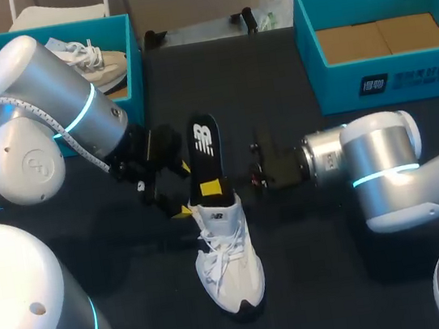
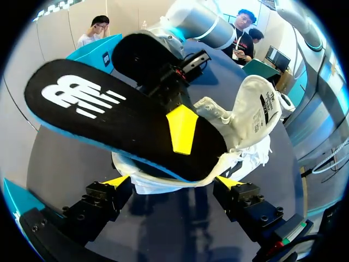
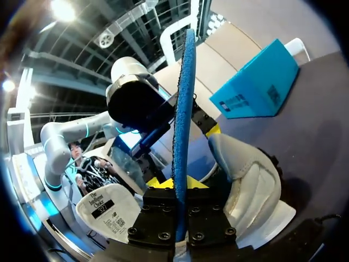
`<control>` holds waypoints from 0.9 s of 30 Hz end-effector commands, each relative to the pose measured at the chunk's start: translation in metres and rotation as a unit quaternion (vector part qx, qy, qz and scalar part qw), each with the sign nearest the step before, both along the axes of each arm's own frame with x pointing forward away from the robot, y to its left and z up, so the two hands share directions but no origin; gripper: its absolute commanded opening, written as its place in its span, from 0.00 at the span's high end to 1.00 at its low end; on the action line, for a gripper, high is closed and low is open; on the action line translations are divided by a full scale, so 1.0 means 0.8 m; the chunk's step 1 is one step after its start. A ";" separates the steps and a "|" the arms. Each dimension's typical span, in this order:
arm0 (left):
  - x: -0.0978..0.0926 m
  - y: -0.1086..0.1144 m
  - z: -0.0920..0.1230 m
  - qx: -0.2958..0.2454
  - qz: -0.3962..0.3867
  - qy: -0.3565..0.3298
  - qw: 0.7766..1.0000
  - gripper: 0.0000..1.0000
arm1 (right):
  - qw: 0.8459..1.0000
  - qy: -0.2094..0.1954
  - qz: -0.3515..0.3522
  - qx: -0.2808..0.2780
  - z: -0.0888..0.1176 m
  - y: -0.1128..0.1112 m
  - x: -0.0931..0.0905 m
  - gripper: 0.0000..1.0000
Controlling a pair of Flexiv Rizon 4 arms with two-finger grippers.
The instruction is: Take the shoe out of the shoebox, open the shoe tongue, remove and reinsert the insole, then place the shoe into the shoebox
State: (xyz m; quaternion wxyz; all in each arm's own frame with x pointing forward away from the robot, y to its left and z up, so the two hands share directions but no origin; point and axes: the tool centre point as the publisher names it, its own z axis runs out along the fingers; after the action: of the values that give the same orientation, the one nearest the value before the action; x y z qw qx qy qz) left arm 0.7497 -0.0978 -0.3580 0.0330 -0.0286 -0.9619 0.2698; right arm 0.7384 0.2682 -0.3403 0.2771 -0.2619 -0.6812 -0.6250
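A white shoe (image 1: 232, 265) stands on the dark table, toe toward me. Its black insole (image 1: 204, 152) with a white logo sticks up out of the heel opening. My right gripper (image 1: 216, 188) comes in from the right and is shut on the insole's lower part. In the right wrist view the insole (image 3: 182, 98) stands edge-on between the yellow tips of that gripper (image 3: 181, 184), with the shoe (image 3: 248, 185) beneath. My left gripper (image 1: 182, 190) is open at the shoe's heel. Its own view shows the heel (image 2: 150, 184) between the spread tips of the left gripper (image 2: 173, 183) and the tongue (image 2: 257, 106) folded forward.
A teal shoebox (image 1: 133, 58) at the back left holds another pale shoe (image 1: 94, 59). A second teal box (image 1: 314, 53) at the back right shows only its cardboard floor. A few small items lie along the far table edge (image 1: 209, 28).
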 end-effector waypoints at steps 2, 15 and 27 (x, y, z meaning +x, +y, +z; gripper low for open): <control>0.000 0.000 0.000 0.001 0.000 0.000 1.000 0.00 | 1.000 0.016 0.002 -0.005 -0.016 0.008 -0.014 1.00; 0.000 0.000 0.000 0.001 0.000 0.000 1.000 0.00 | 1.000 -0.006 -0.003 -0.010 0.004 0.009 -0.016 0.64; 0.000 0.000 0.000 0.001 0.000 0.000 1.000 0.00 | 0.999 -0.036 0.005 -0.024 0.027 0.015 0.002 0.65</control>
State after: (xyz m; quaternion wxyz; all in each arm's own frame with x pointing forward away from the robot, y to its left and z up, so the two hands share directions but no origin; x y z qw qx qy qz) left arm 0.7497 -0.0980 -0.3578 0.0329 -0.0286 -0.9619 0.2699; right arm 0.7386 0.2806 -0.3229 0.2490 -0.2422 -0.7034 -0.6201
